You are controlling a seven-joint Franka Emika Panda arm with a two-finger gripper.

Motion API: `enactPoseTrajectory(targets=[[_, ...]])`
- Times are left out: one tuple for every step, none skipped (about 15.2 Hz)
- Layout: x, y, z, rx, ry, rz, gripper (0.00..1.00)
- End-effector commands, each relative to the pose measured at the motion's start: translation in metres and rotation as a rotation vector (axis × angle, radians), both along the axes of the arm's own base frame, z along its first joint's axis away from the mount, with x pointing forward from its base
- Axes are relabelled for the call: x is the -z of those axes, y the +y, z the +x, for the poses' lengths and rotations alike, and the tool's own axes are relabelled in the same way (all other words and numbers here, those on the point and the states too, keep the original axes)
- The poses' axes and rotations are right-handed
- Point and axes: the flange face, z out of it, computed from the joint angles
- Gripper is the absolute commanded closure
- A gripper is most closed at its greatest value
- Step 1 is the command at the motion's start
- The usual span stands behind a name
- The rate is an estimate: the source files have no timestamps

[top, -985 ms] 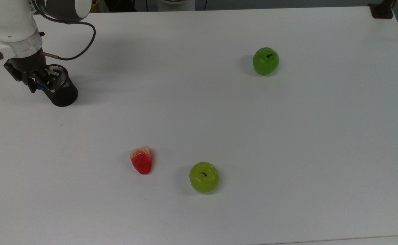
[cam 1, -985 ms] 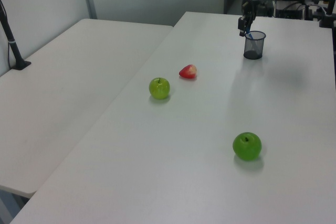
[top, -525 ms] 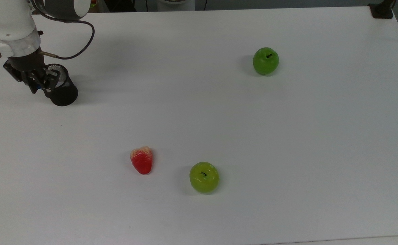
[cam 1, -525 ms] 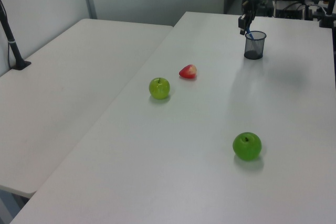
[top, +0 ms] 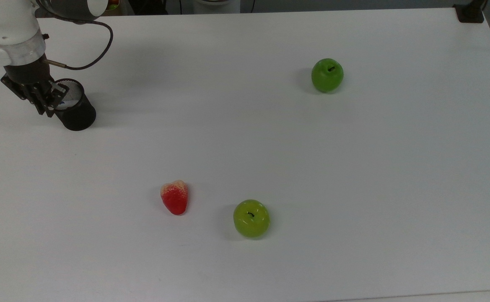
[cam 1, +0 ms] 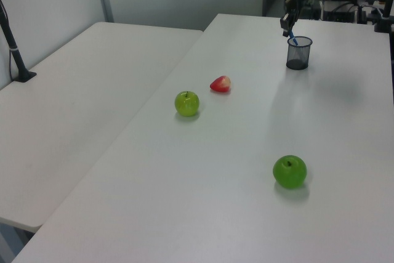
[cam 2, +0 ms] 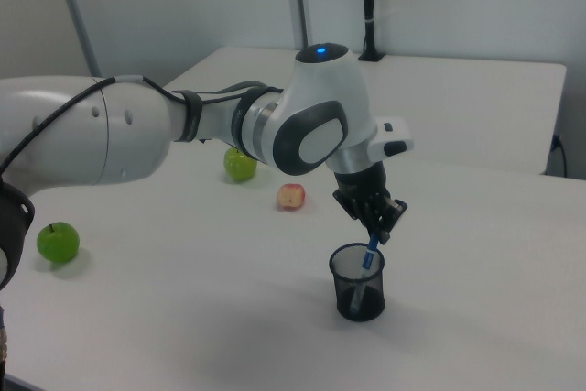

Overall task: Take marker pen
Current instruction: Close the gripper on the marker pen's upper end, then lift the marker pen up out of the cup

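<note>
The marker pen hangs slanted, its blue upper part between my fingers and its white barrel still down inside a black mesh cup. My gripper is shut on the pen's top end, just above the cup's rim. In the left view the gripper sits at the far end of the table, with the blue pen reaching down into the cup. In the top view the gripper is over the left side of the cup.
A green apple lies at the top view's upper right. A second green apple and a red strawberry lie near the front middle. The white table spreads wide to the top view's right of the cup.
My gripper has barely moved, but has closed on the pen in the cup. The fruit has not moved.
</note>
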Motion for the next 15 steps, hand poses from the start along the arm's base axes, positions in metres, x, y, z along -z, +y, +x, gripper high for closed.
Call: enactPoseTrajectory(targets=[[-0.01,0.0,-0.005,-0.017,-0.012,-0.009,0.89],[-0.012,0.001,-0.005,-0.015,-0.015,-0.01,0.91],[-0.016,0.001,-0.006,-0.015,-0.017,-0.012,0.92],[-0.015,0.001,-0.006,-0.015,-0.014,-0.011,0.93],[-0.016,0.001,-0.006,-0.013,-0.016,-0.011,0.93],[-0.016,0.001,-0.006,-0.013,-0.016,-0.011,0.93],[-0.016,0.001,-0.006,-0.012,-0.016,-0.011,0.93],[-0.02,0.001,-0.006,-0.01,-0.022,-0.013,0.93],[-0.024,0.001,-0.007,-0.009,-0.026,-0.015,0.93],[-0.031,0.002,-0.009,-0.007,-0.029,-0.016,0.93],[-0.038,0.002,-0.011,-0.003,-0.027,-0.013,0.93],[-0.045,-0.001,-0.014,0.004,-0.026,-0.011,0.93],[-0.054,0.001,-0.015,0.005,-0.035,-0.014,0.93],[-0.063,0.003,-0.016,0.005,-0.048,-0.015,0.93],[-0.073,0.004,-0.018,0.008,-0.063,-0.014,0.93]])
